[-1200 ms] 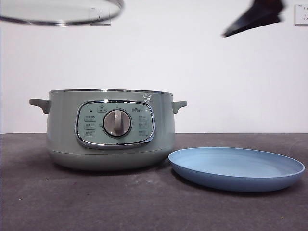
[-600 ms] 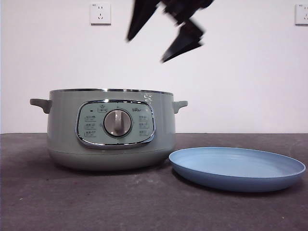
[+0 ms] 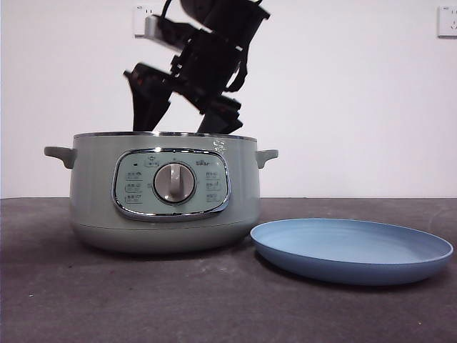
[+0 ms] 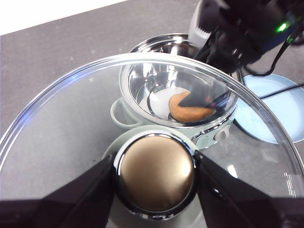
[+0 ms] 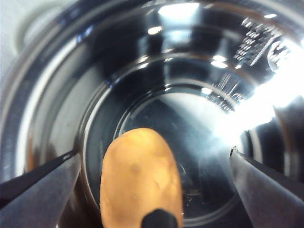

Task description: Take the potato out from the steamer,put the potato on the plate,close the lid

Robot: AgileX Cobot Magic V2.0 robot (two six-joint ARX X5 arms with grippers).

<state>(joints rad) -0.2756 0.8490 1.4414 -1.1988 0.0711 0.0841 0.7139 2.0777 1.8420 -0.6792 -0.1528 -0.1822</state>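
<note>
Orange-brown, the potato (image 5: 140,178) lies on the floor of the open steamer (image 3: 164,193), between the wide-spread jaws of the right gripper (image 5: 152,161), which grips nothing yet. A second ago this gripper was only a dark tip at the top of the front view; now it dips past the steamer's rim, so the pick-up looks imminent. The left gripper (image 4: 154,173) is clamped on the knob of the lid (image 4: 71,118), held aloft. The plate (image 3: 351,250) waits beside the steamer, to its right.

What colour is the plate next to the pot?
Light blue all over, no pattern. The plate shows best in the front view.
</note>
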